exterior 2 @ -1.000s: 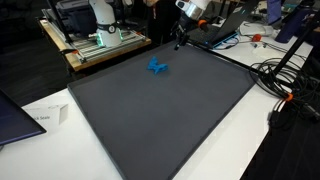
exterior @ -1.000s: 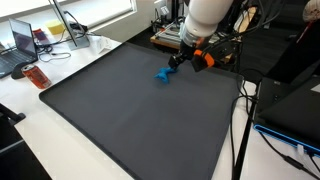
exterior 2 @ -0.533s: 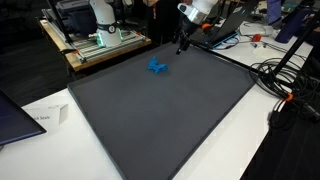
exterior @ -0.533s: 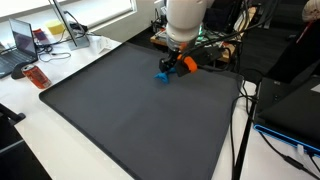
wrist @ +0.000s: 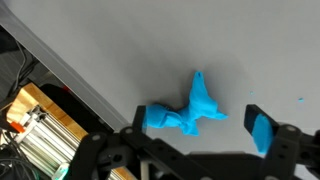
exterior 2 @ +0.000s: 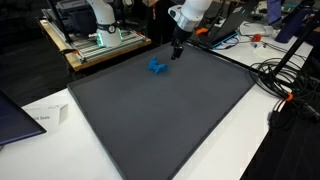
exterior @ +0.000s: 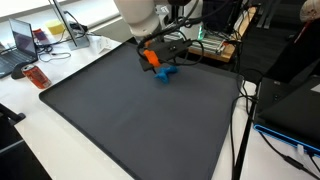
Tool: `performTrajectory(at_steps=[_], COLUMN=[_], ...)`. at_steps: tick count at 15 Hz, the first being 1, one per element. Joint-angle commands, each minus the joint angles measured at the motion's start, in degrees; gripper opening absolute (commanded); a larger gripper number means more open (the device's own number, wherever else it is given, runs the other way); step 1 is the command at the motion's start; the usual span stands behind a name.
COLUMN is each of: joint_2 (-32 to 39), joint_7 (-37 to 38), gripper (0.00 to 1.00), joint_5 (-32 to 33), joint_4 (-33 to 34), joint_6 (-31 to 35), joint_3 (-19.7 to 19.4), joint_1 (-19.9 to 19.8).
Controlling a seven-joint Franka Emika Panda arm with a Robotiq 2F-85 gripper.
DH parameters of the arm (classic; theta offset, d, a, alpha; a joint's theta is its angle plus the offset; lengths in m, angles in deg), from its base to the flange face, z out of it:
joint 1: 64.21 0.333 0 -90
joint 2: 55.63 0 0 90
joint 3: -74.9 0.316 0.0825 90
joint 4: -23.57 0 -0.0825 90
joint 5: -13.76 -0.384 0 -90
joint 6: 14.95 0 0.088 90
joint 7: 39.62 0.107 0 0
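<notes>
A small blue crumpled object (exterior: 166,74) lies on the large dark grey mat (exterior: 130,120) near its far edge; it shows in both exterior views (exterior 2: 157,67). My gripper (exterior: 156,64), with orange parts on it, hangs just above and beside the object, apart from it (exterior 2: 176,52). In the wrist view the blue object (wrist: 188,110) lies on the mat between my two spread fingers (wrist: 198,128). One finger carries a blue pad (wrist: 262,131). The gripper is open and holds nothing.
The mat (exterior 2: 160,110) sits on a white table. A laptop (exterior: 22,40) and an orange item (exterior: 37,77) stand off the mat's corner. Cables (exterior 2: 282,80) trail along one side. A rack with equipment (exterior 2: 100,38) stands behind the table.
My arm has swung across the far edge of the mat towards the blue object; the gripper now hangs over it. The object has not moved.
</notes>
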Motion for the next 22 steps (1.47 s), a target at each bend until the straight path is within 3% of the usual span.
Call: performTrajectory(at_steps=[1, 8, 14, 20, 22], joint_2=[-1.72, -4.05, -9.3, -13.74, -14.56], joint_7=[-6.22, -28.45, -46.34, -70.17, -78.57], gripper=[1.0, 1.0, 1.0, 1.0, 1.0], joint_5=[-6.87, -1.01, 2.05, -4.29, -8.58], joint_4=[-2.3, -5.57, -13.02, -19.5, -20.7], joint_6=[1.85, 4.36, 11.55, 20.32, 21.21], joint_3=[-1.23, -3.62, -4.98, -5.39, -2.61], joint_1=[-3.11, -4.1, -5.12, -8.78, -12.58])
